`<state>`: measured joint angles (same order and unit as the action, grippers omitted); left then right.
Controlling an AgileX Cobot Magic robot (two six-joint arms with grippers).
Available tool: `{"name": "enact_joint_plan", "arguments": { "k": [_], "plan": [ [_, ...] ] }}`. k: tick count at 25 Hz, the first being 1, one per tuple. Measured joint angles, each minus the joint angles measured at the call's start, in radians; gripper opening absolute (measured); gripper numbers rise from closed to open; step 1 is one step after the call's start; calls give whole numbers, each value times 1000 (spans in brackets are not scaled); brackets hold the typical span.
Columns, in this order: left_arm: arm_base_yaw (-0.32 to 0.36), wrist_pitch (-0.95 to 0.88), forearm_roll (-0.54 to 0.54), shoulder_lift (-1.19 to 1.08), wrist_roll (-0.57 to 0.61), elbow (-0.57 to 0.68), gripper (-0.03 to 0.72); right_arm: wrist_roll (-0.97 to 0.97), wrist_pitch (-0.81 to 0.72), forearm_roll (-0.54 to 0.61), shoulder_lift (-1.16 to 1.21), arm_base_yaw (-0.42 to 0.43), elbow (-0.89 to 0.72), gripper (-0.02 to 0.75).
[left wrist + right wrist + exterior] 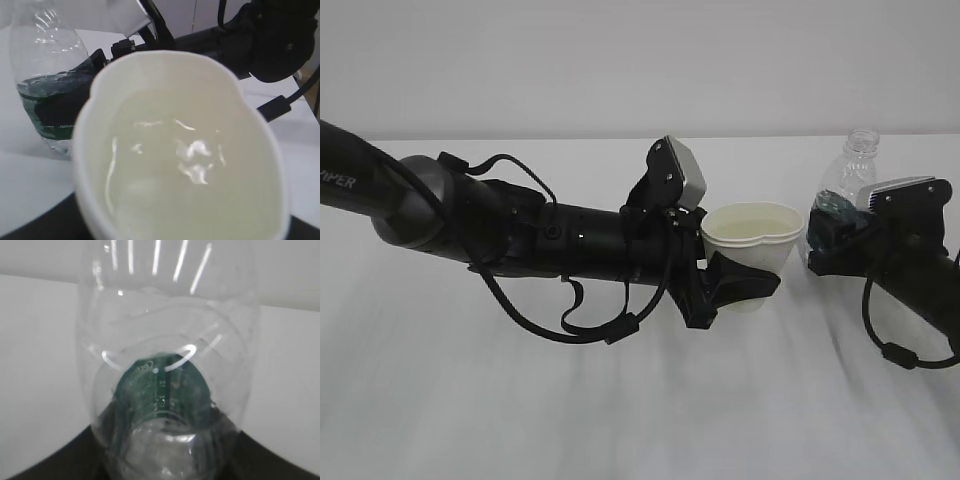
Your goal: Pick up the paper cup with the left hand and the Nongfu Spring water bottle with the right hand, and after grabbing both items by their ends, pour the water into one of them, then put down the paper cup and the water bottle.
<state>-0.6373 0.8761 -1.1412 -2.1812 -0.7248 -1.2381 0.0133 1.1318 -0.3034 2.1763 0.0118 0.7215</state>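
My left gripper (745, 285) is shut on the paper cup (752, 240), squeezing its rim out of round. The cup is upright at the middle of the table, and in the left wrist view the paper cup (180, 160) fills the frame with clear water (195, 155) inside; the jaws are hidden beneath it. Just right of the cup, my right gripper (835, 240) is shut on the lower body of the Nongfu Spring water bottle (845, 185). The bottle (47, 75) stands upright, capless, with a little water low down. In the right wrist view the jaws show on both sides of the bottle (165, 390).
A plain white table (620, 410) carries everything, with a pale wall (620, 60) behind. Black cables (570, 320) (900, 350) loop under the left arm and hang below the right arm. The right arm (270, 40) sits just right of the cup.
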Motion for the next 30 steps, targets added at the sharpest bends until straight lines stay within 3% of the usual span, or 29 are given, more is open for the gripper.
{"name": "enact_joint_plan", "arguments": {
  "k": [9, 17, 24, 30],
  "plan": [
    [0, 0, -2, 0, 0, 0, 381, -5, 4, -2, 2, 0, 0, 311],
    [0, 0, -5, 0, 0, 0, 380, -13, 5, -6, 2, 0, 0, 478],
    [0, 0, -9, 0, 0, 0, 380, -13, 7, -8, 2, 0, 0, 508],
    [0, 0, -11, 0, 0, 0, 379, -13, 7, -8, 2, 0, -4, 580]
  ]
}}
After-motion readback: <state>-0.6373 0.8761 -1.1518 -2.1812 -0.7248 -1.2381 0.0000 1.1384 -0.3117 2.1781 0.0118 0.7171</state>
